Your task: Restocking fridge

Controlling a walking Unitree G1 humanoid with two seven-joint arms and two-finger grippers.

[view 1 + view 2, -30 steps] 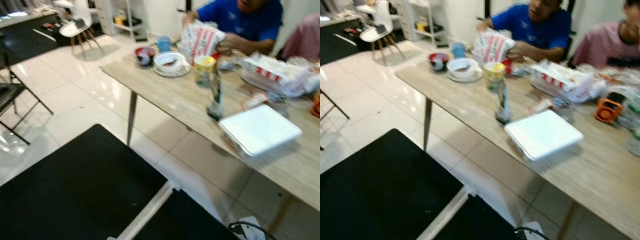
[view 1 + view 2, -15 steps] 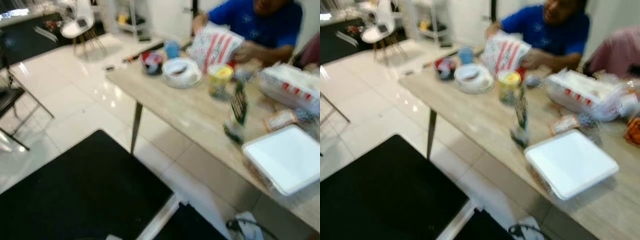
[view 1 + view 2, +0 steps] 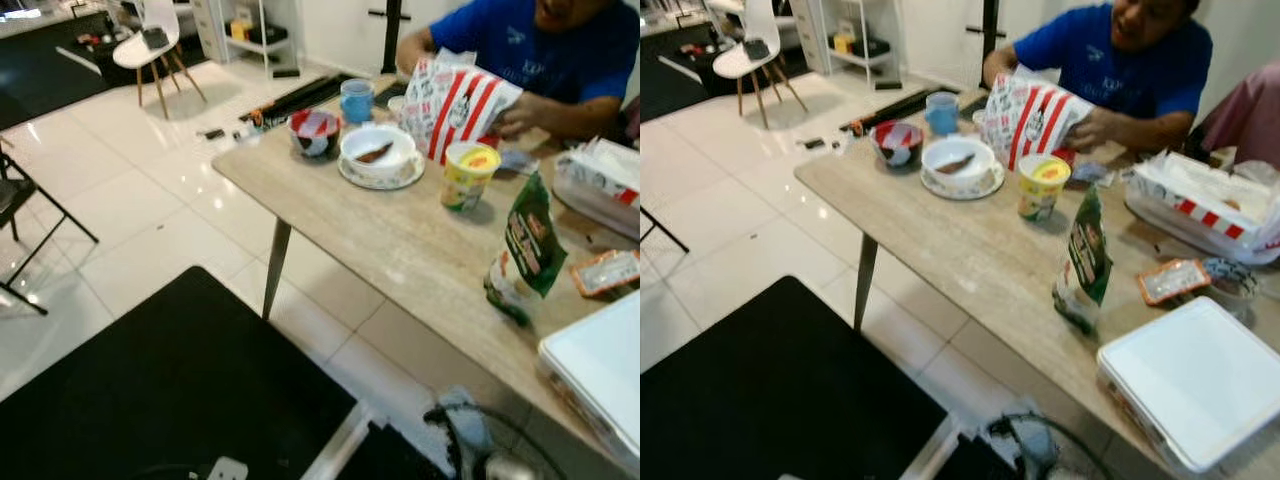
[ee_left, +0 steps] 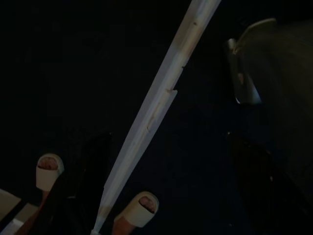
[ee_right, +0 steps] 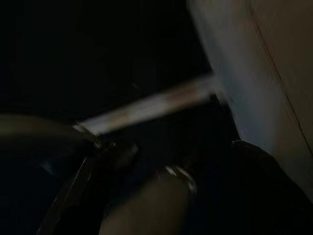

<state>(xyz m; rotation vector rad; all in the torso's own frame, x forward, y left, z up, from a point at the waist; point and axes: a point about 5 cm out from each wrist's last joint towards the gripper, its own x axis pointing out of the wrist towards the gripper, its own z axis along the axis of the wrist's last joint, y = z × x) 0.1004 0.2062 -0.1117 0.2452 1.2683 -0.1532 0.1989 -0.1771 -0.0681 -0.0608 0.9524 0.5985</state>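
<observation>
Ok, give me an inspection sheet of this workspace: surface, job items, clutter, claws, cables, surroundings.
Surface: light wood table, crowded on its far side.
Job's things: green snack bag upright near the table's front edge; yellow-lidded cup; white lidded container at the right corner.
Clutter: white bowl on a plate, red bowl, blue cup, red-striped paper bag held by a seated person.
Claws: left hangs idle over a dark floor mat, right is coming up beside the table's front edge; fingers too dark to judge.
Cables: dark cable on my right arm.
Surroundings: white tiled floor, white chair.
</observation>
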